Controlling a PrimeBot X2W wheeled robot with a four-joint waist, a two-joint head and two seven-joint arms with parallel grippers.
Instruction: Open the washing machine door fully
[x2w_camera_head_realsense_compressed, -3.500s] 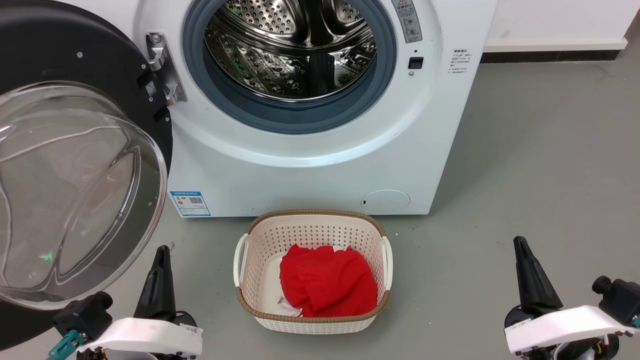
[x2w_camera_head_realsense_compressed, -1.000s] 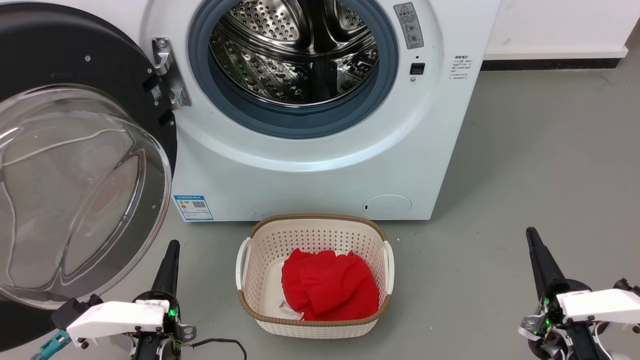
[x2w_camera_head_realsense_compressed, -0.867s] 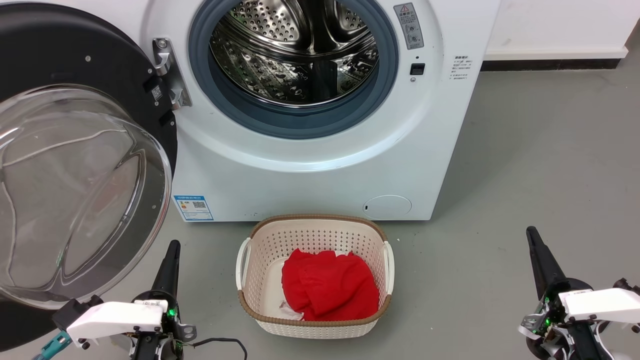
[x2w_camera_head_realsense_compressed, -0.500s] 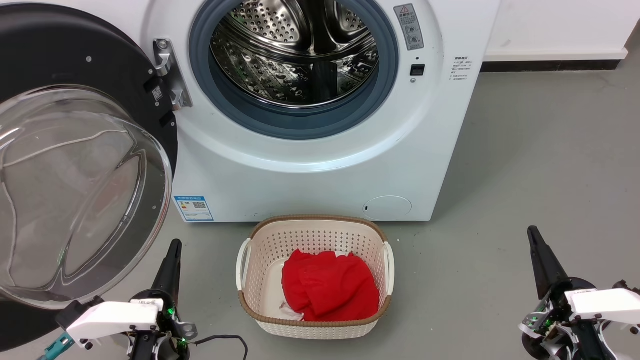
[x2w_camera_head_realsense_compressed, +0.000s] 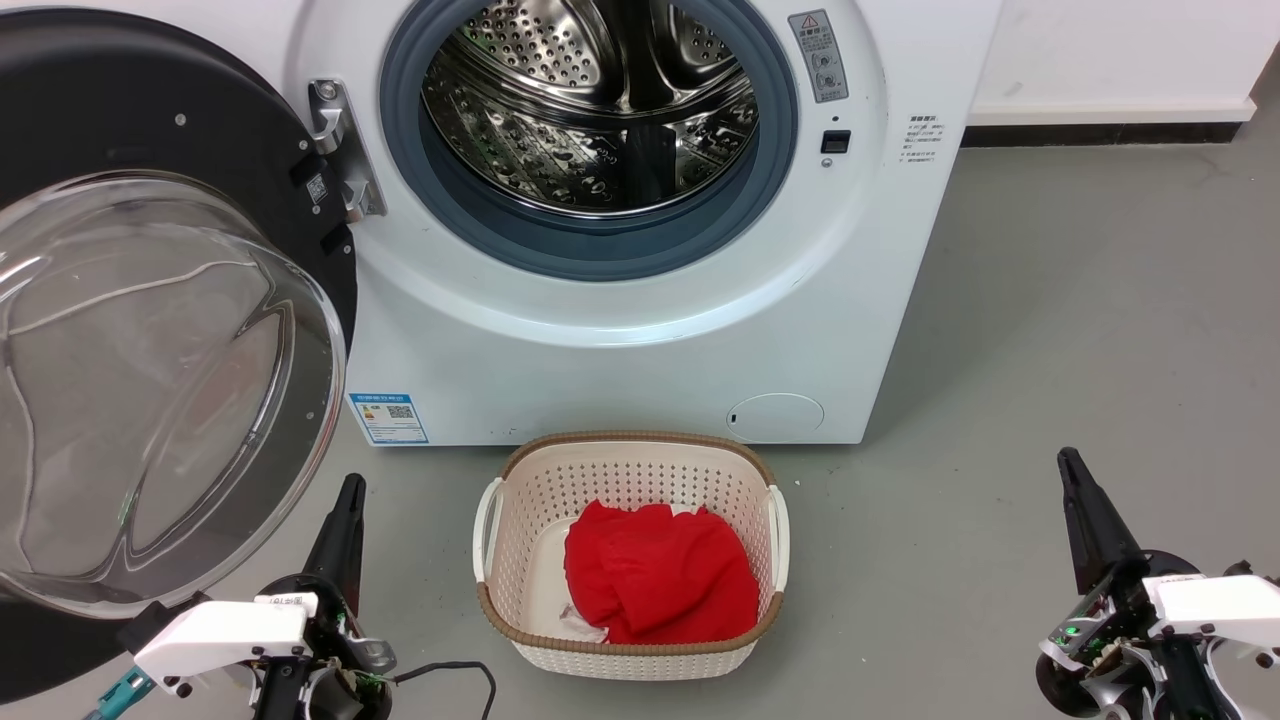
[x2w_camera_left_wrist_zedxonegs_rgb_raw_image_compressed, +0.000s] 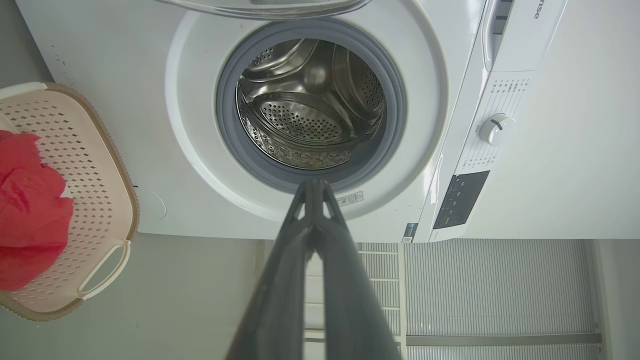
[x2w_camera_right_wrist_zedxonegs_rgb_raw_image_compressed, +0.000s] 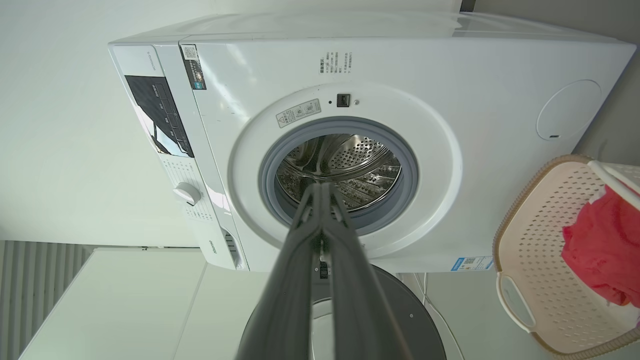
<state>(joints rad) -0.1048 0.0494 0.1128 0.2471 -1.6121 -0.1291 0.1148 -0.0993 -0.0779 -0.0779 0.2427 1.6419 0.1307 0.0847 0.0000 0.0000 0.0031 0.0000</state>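
The washing machine door (x2w_camera_head_realsense_compressed: 170, 340) hangs wide open at nine o'clock from the washing machine (x2w_camera_head_realsense_compressed: 620, 330), leaving the drum free (job done, I think). The left gripper (x2w_camera_head_realsense_compressed: 347, 500) at seven o'clock and the right gripper (x2w_camera_head_realsense_compressed: 1072, 475) at five rest low, out of the way, fingers pinched together on nothing.

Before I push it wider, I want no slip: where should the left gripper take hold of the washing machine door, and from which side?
Probably the black rim of the washing machine door, at its lower edge, away from the hinge. The left gripper would come from below, jaws across the rim. The glass bowl bulges, smooth and too wide to pinch.
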